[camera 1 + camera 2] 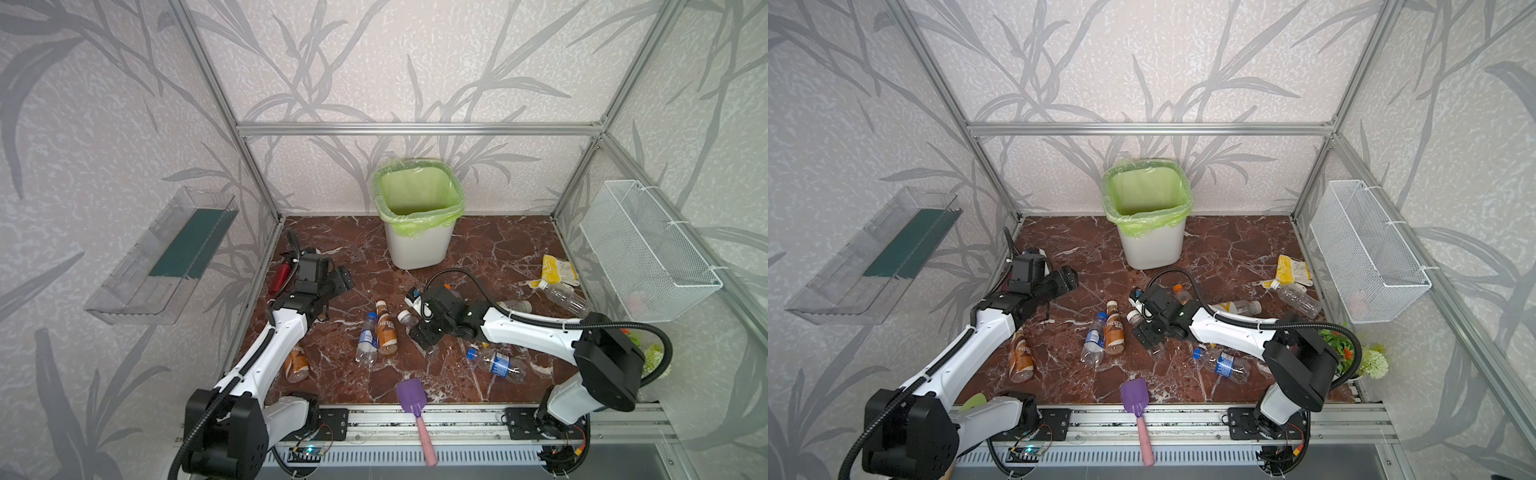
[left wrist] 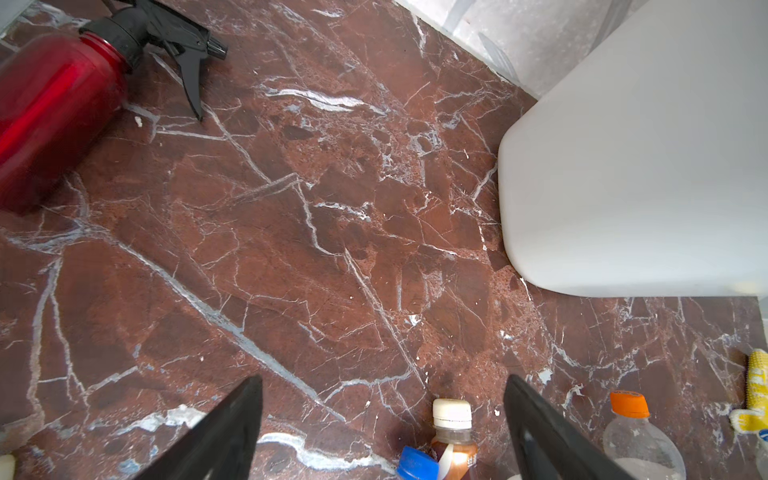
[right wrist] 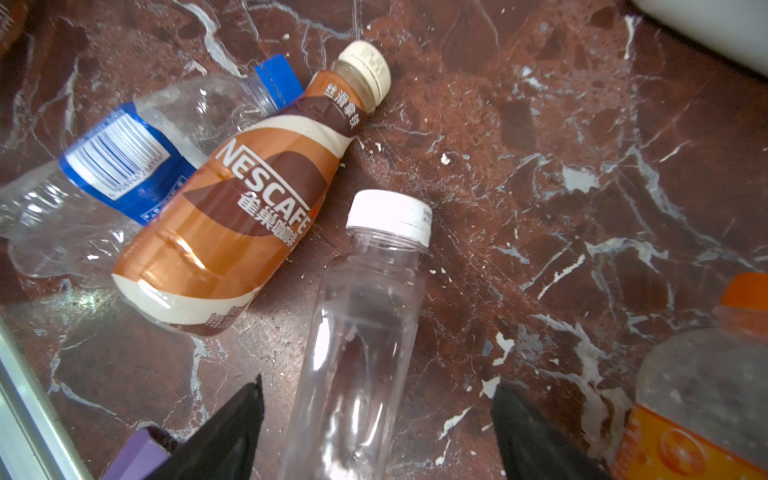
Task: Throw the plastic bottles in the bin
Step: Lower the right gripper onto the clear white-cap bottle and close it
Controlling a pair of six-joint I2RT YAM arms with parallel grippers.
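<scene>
R end effector (image 3: 378, 386) spread wide, straddling clear white-cap bottle (image 3: 365, 311) on desk (image 3: 540, 166), no grip. L end effector (image 2: 382, 379) released, empty, hovering near-left of bin (image 1: 417, 245).

Top pair high, wrist pair close.
Both top views look down over the whole desk (image 1: 498, 249); the wrist cameras hover low, both catching the middle coffee bottle (image 3: 232, 216).

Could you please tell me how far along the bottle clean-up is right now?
Done: no bottle shows inside the bin. In hand: the right gripper is open astride the white-capped clear bottle, not gripping yet; the left gripper is open and empty. Left: every bottle in view, including the Nescafe bottle and blue-capped bottle, lies on the desk.
</scene>
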